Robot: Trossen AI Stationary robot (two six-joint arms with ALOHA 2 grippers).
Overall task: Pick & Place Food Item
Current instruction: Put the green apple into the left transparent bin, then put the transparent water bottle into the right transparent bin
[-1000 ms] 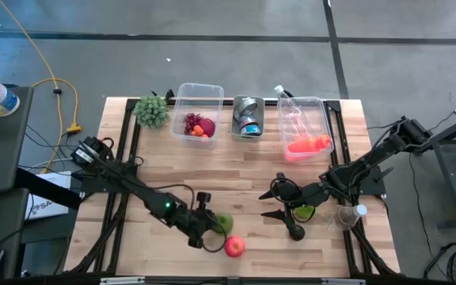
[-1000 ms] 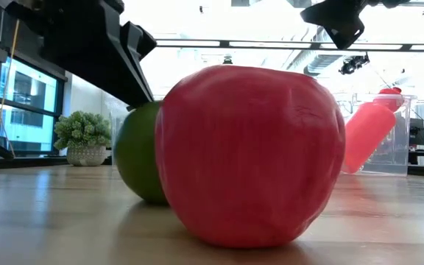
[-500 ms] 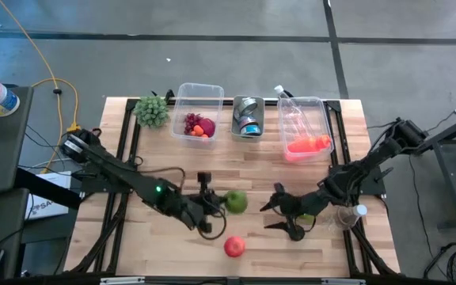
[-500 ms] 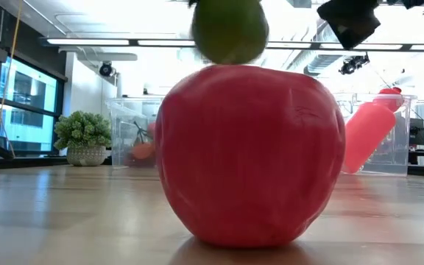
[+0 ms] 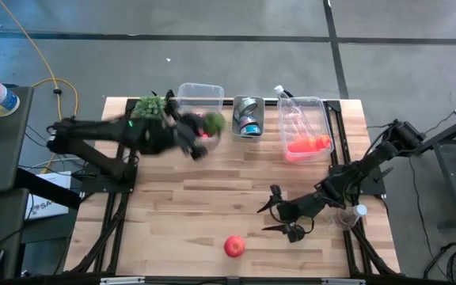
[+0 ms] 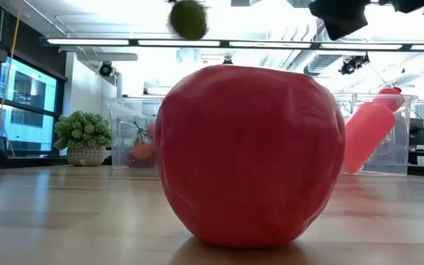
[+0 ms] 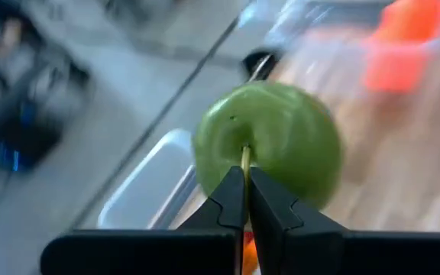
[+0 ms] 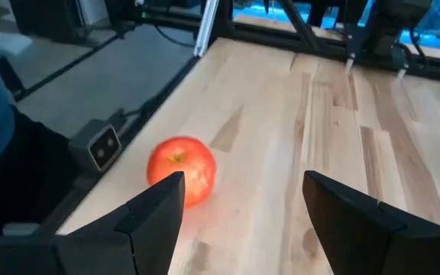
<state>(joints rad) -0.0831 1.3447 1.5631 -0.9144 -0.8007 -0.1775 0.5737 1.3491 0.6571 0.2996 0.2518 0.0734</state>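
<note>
Green apple [image 5: 213,123] hangs by its stem, pinched between the pressed-together fingers of the left gripper [image 5: 199,133], in the air over the clear food bin [image 5: 190,92] at the table's [image 5: 172,198] far edge. Right gripper [image 5: 279,218] hovers with jaws spread above the near right part of the table, just beside the red apple [image 5: 233,246] resting on the wood.
</note>
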